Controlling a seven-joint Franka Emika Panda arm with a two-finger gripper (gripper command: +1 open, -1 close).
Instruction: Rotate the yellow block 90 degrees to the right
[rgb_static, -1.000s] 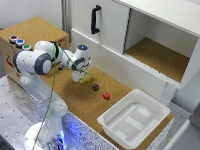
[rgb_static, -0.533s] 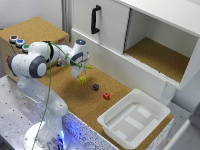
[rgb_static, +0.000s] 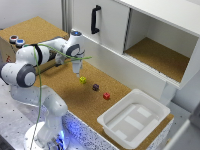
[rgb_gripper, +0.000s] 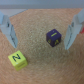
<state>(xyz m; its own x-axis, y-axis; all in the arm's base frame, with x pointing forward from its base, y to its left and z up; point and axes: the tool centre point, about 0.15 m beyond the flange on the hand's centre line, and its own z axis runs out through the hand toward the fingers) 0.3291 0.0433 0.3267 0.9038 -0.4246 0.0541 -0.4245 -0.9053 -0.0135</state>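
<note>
Lifted pincer (rgb_static: 77, 73) now hangs open above yellow block (rgb_static: 83, 80).

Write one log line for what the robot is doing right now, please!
phase: rising after release | pincer: open, empty, above table | yellow block: on cork, just released | purple block: beside it | red block: farther along

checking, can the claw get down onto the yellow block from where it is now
Probably yes. The claw hangs open well above the yellow block, with bare cork around it. The purple block sits apart from it, so nothing seems to block the way, though the claw looks slightly off-center.
</note>
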